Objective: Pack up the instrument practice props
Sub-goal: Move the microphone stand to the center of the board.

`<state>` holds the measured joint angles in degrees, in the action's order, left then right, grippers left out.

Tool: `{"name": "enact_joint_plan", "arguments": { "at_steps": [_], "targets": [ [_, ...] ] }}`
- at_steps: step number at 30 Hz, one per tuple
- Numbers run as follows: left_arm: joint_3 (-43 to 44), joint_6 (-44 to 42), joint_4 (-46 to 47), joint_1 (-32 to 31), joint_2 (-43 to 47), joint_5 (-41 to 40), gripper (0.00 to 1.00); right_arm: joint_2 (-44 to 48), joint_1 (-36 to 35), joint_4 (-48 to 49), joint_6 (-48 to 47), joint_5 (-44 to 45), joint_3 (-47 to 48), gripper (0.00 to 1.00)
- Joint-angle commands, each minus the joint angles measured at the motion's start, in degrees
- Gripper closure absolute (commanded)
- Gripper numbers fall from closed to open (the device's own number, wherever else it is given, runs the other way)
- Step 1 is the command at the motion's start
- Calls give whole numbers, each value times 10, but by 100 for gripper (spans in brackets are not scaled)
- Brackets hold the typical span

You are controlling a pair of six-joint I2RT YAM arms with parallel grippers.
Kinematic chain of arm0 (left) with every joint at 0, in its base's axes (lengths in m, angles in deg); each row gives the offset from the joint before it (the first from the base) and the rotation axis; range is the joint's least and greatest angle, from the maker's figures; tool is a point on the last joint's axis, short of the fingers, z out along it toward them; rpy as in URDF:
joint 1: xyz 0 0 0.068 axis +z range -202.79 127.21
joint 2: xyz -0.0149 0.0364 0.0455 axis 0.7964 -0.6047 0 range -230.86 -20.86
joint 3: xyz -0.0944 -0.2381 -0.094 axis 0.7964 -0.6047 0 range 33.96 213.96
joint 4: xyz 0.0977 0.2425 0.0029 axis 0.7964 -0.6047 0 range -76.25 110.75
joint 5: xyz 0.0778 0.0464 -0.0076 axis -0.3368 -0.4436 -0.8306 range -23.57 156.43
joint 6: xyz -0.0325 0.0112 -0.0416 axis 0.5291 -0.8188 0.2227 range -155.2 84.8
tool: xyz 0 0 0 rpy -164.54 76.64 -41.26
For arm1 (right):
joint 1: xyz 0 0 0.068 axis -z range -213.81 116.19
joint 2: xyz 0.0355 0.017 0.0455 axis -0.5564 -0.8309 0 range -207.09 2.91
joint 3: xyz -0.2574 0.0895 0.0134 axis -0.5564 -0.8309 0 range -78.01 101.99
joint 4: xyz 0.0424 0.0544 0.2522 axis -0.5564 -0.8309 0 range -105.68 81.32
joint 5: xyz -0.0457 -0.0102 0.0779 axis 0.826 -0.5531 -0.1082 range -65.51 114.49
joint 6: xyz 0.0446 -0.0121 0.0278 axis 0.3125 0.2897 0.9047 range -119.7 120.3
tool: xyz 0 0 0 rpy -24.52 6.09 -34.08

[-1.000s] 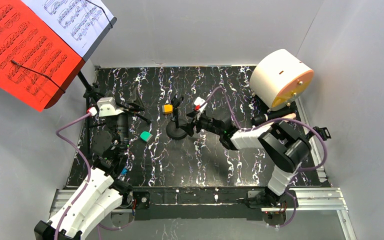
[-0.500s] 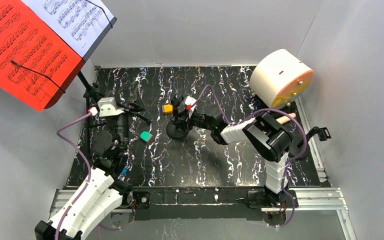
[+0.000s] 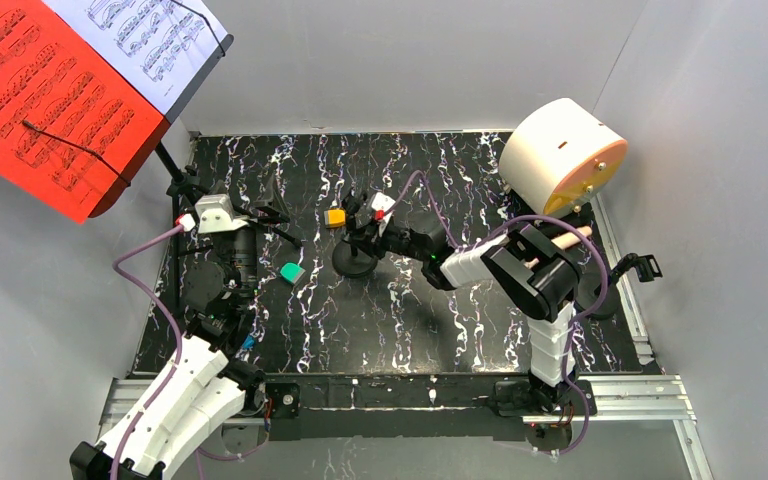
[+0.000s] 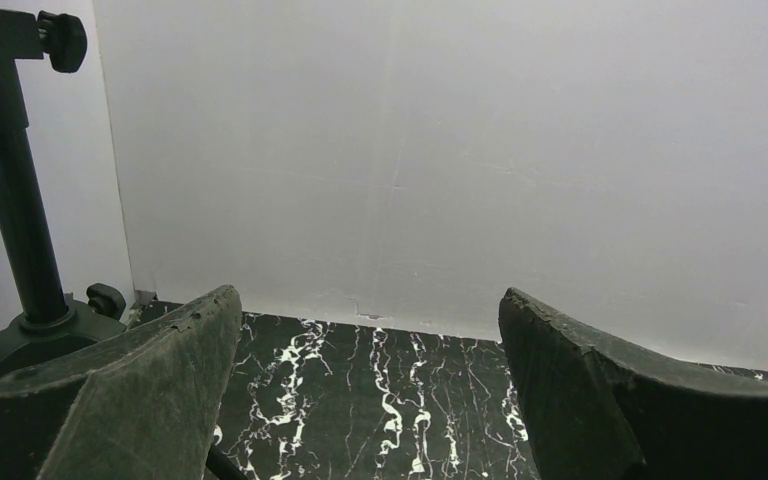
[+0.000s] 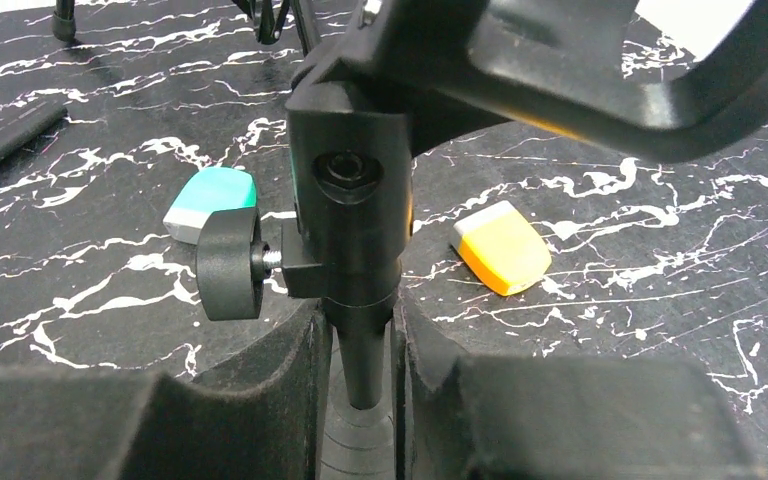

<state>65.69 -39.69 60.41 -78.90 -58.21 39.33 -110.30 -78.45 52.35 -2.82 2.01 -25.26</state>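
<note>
A black microphone stand with a round base [image 3: 353,264] stands mid-table. My right gripper [image 3: 361,233] [image 5: 362,345] is shut on its thin pole [image 5: 365,372], just under the collar with a side knob [image 5: 228,264]. An empty black clip [image 5: 570,80] tops the stand. A beige-headed microphone [image 3: 552,232] lies at the right, partly behind my right arm. The black music rack [image 3: 206,68] leans at the back left and carries a red sheet [image 3: 40,100] and a white sheet [image 3: 150,40]. My left gripper [image 3: 240,205] [image 4: 368,300] is open and empty beside the rack's pole [image 4: 15,200].
A big white cylinder with an orange face [image 3: 560,155] stands at the back right. A teal block [image 3: 292,271] and an orange block [image 3: 335,217] lie near the held stand. A second clip [image 3: 641,266] shows at the right edge. White walls close the table in.
My right arm reached left to the stand and its jaws narrowed onto the pole. The left arm has not moved.
</note>
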Motion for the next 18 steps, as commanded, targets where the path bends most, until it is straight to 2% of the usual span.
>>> {"name": "enact_joint_plan", "arguments": {
  "at_steps": [1,8,18],
  "targets": [
    [-1,-4,18,5,5,0,2,36,2,54,0,32,-42,99],
    [-1,-5,19,7,6,0,2,163,2,65,1,148,-174,99],
    [-2,10,18,7,6,12,2,391,3,-126,27,347,-291,99]
  ]
}}
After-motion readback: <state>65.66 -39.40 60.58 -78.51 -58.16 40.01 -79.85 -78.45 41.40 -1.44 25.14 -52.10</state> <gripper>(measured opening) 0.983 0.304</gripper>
